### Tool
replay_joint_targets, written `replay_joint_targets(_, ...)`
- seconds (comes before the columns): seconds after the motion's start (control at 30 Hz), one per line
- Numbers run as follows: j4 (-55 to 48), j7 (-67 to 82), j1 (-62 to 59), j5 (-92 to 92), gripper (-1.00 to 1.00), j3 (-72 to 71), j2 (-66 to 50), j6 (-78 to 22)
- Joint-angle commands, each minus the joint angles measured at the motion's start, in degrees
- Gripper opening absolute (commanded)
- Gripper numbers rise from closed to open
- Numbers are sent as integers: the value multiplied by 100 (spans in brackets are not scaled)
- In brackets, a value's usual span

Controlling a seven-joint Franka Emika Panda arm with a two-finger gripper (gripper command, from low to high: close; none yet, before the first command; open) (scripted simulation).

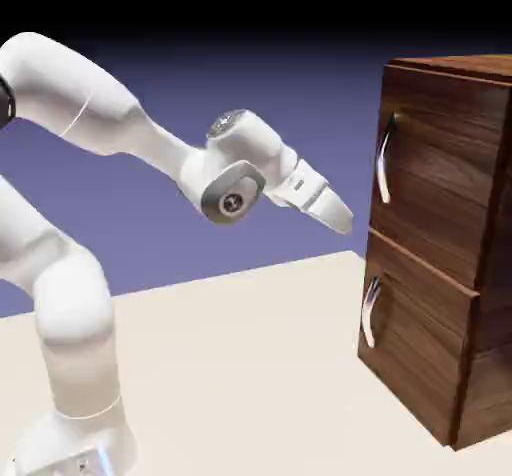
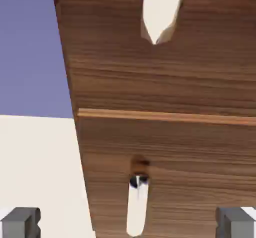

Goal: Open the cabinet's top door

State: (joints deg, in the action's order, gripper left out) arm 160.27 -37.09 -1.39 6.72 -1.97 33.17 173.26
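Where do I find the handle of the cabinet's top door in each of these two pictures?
Exterior view: the top door's handle is right of centre, in the upper half, upright on the upper panel.
Hand view: it is the pale shape at the top edge, a little right of the middle, partly cut off.
Shared landmark: the lower handle, below the seam between the two panels in both pictures.

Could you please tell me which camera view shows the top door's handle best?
The exterior view: it shows the top door's handle whole, curving down the upper panel. The hand view shows just one end, cut off by the picture's top edge.
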Motion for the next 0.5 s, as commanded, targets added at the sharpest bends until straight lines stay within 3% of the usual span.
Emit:
replay_joint_targets(0.0, -27, 199, -77, 250, 0, -73, 19, -28)
replay_joint_targets(0.47, -409, 2982, -1155, 3739, 0, -1093, 286, -417)
